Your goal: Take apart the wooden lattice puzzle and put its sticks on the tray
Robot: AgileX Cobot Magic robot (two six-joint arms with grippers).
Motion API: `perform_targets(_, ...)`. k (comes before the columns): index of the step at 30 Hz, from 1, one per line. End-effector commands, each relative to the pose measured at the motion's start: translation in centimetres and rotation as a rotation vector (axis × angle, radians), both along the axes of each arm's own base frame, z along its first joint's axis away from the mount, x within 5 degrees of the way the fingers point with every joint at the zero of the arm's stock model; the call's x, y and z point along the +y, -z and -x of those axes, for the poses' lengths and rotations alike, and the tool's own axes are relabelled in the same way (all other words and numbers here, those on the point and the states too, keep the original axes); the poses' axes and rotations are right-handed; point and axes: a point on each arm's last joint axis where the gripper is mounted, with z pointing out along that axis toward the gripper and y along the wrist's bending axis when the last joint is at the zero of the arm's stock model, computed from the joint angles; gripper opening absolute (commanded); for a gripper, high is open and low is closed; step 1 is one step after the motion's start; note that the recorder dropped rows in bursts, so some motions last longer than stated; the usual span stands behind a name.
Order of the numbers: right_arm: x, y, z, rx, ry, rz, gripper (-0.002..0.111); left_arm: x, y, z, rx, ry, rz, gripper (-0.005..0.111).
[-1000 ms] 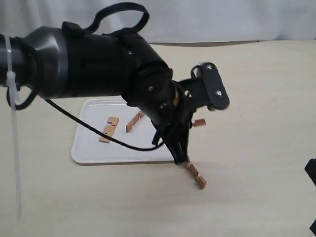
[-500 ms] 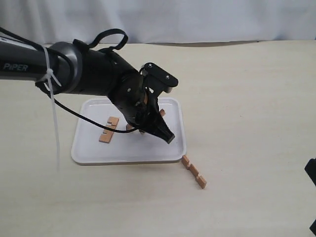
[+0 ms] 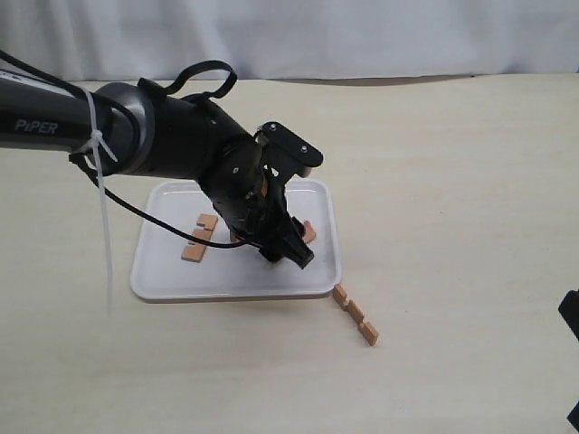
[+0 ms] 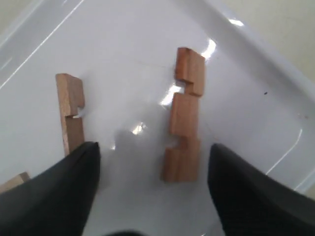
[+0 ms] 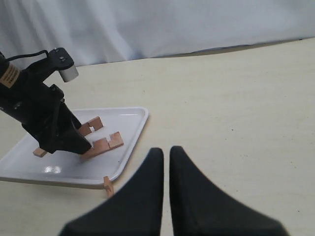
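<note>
No assembled lattice puzzle shows, only separate sticks. My left gripper [image 3: 294, 255] hangs low over the right part of the white tray [image 3: 163, 282], open and holding nothing. In the left wrist view the gripper [image 4: 152, 148] has a notched stick [image 4: 184, 129] lying flat on the tray [image 4: 123, 44] between its fingers [image 4: 59, 196]. A second stick [image 4: 69, 112] lies beside it. From outside I see sticks on the tray [image 3: 199, 237] [image 3: 308, 232]. One more stick [image 3: 355, 312] rests on the table just off the tray's near right corner. My right gripper [image 5: 166, 150] is shut, away from the tray [image 5: 133, 123].
The left arm's black body and cable [image 3: 163, 145] cover the tray's middle and hide part of one stick. A pale curtain [image 3: 362, 36] closes the back. The beige table [image 3: 452, 181] stretches right of the tray.
The left gripper has swung from the table by the tray's near right corner back over the tray. A third stick now lies on the tray beside its open fingers.
</note>
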Motion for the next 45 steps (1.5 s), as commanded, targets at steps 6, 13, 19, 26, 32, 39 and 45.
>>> perform_targets(6,0.0,0.0,0.0,-0.002,-0.002,0.009,0.004,-2.0,-3.5,1.4,0.108,-0.040,0.115,0.077)
perform_targets(13,0.0,0.0,0.0,-0.002,-0.002,0.009,0.004,-6.7,-4.2,7.3,0.066,0.511,-0.037,0.077)
perform_targets(19,0.0,0.0,0.0,-0.002,-0.002,0.009,0.004,-9.0,-3.2,10.8,-0.069,1.040,-0.182,0.077)
perform_targets(26,0.0,0.0,0.0,-0.002,-0.002,0.009,0.004,-9.5,-2.1,10.9,-0.135,1.144,-0.245,0.077)
perform_targets(32,0.0,0.0,0.0,-0.002,-0.002,0.009,0.004,-10.9,-2.3,10.0,-0.178,1.145,-0.236,0.076)
perform_targets(39,0.0,0.0,0.0,-0.002,-0.002,0.009,0.004,-11.4,-0.9,8.7,-0.051,1.129,-0.306,0.065)
perform_targets(45,0.0,0.0,0.0,-0.002,-0.002,0.009,0.004,-11.3,0.5,8.7,-0.036,1.184,-0.337,0.065)
